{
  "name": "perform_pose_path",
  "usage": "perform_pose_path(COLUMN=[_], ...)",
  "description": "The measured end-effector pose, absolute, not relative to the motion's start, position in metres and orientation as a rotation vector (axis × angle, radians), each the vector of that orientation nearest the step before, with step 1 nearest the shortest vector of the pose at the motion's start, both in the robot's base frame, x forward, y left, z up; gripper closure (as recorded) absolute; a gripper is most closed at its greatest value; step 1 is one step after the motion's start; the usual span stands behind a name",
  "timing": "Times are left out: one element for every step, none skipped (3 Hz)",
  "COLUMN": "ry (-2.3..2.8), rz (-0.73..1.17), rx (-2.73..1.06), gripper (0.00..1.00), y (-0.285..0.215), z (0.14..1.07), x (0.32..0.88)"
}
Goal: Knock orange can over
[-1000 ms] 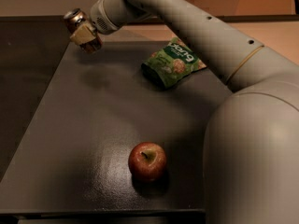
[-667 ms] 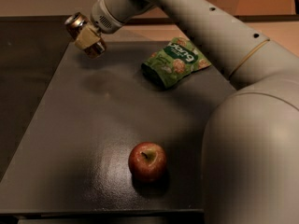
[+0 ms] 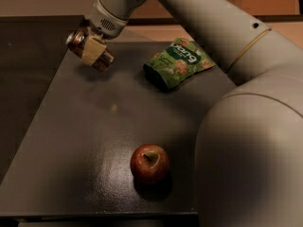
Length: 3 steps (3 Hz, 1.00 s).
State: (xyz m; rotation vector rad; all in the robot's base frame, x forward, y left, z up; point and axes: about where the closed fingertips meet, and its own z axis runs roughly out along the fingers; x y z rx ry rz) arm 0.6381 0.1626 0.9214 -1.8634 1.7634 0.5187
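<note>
The orange can point(image 3: 102, 60) is tilted, with its silver top pointing up and left, over the table's far left corner. My gripper point(image 3: 92, 51) is shut around the can's middle, and a pale finger pad point(image 3: 93, 48) lies across its body. The can's lower end is clear above the dark tabletop point(image 3: 80, 141); it does not touch.
A green snack bag point(image 3: 177, 62) lies flat to the right of the can. A red apple point(image 3: 149, 163) sits near the table's front edge. My arm point(image 3: 227, 37) reaches in from the right, and its bulky base covers the table's right side.
The gripper and the can have moved together a little toward the camera and lower. The bag and apple have not moved.
</note>
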Motion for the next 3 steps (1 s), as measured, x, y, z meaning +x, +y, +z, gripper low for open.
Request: perform_pose_path(ry=[1.711,1.675,1.658], rz=[0.490,0.461,0.417], rx=[-2.070,-2.232,-2.353], gripper=[1.00,1.00,1.00], y=[0.157,0.146,0.136], z=[0.909,0.896,0.884], x=[0.613,0.599,0.592])
